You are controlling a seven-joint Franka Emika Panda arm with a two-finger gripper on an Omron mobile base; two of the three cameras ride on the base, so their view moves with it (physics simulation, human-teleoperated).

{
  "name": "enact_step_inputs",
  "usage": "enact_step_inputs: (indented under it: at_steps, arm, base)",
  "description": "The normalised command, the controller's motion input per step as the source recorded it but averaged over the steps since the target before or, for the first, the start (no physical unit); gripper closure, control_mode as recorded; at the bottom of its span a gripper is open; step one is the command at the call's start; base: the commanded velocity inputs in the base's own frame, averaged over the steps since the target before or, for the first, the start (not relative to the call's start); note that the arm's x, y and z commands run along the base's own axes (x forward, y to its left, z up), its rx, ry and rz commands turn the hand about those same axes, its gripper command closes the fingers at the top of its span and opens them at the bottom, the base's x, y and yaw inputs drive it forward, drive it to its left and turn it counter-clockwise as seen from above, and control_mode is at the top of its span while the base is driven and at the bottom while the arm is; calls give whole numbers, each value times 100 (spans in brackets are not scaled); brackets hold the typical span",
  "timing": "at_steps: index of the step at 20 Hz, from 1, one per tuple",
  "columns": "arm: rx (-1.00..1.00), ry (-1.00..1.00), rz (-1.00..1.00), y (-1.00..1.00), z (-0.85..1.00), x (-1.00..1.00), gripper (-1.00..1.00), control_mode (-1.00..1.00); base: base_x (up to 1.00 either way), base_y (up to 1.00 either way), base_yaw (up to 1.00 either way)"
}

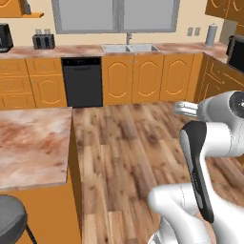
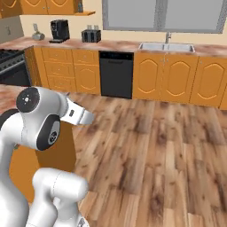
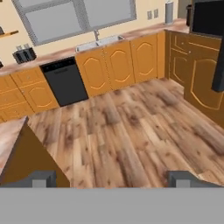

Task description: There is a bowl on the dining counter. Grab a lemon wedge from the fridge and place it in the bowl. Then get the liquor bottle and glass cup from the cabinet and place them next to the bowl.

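My claw (image 3: 112, 178) hangs open and empty above the kitchen floor (image 3: 131, 131), facing the dishwasher (image 3: 65, 81). Bowl, fridge and lemon wedge are nowhere visible; turning blind, my arm could clip the marble surface (image 1: 28, 143) beside me.

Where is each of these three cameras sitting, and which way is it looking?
Left base view: on the base, behind the arm to its left, facing the far counter with the sink and dishwasher; the white arm rises lower right.
Right base view: behind the arm to its right, facing the same wall; the arm rises lower left.
Hand view: on the hand, looking along the open gripper over the wooden floor; its dark finger tips show at the bottom.
All three share the sink, dishwasher and floor.
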Motion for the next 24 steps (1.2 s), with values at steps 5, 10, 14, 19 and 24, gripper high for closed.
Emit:
enact_step_inputs:
  at_steps: [5,10,14,19,24]
  arm:
    - [0,0,0,0,0,0,-100,100]
    - [0,0,0,0,0,0,-100,100]
    - [0,0,0,0,0,0,-100,100]
    - [0,0,0,0,0,0,-100,100]
    - [0,0,0,0,0,0,-100,100]
  base:
    - [100,-65,17]
    - [100,-38,17]
    - [100,-8,16]
    - [100,-3,17]
    - [100,-8,22]
